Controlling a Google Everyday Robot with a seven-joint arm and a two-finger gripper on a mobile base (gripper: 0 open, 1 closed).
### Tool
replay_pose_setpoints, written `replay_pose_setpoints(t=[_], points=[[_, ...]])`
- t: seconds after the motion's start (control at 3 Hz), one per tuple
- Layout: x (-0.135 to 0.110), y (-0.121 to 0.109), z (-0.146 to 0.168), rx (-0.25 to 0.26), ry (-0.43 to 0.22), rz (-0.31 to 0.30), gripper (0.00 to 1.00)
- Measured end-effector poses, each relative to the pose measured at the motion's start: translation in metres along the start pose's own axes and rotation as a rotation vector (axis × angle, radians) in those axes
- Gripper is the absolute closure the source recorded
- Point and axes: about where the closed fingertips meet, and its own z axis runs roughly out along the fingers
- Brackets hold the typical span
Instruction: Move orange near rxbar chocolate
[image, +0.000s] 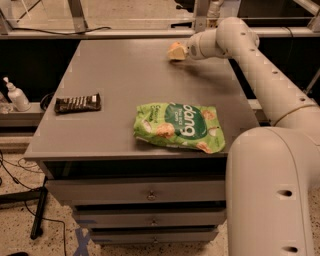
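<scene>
My gripper is at the far side of the grey table, right of centre, just above the tabletop. It is closing on the orange, a small round pale-orange fruit that shows at the fingertips, partly covered by the fingers. The rxbar chocolate is a flat dark bar with white stripes. It lies near the table's front left edge, far from the gripper and the orange.
A green "dang" snack bag lies at the table's front centre-right, between the gripper and the front edge. My white arm runs along the table's right side. A white pump bottle stands on a ledge left of the table.
</scene>
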Motion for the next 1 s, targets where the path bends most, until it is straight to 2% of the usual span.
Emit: replay_pose_setpoints(t=[0.33, 0.67, 1.0], points=[[-0.006, 0.004, -0.005, -0.003, -0.017, -0.004, 0.67], [-0.019, 0.016, -0.011, -0.038, -0.048, -0.018, 0.92], [-0.029, 0.030, -0.018, -0.081, -0.075, -0.022, 1.00]])
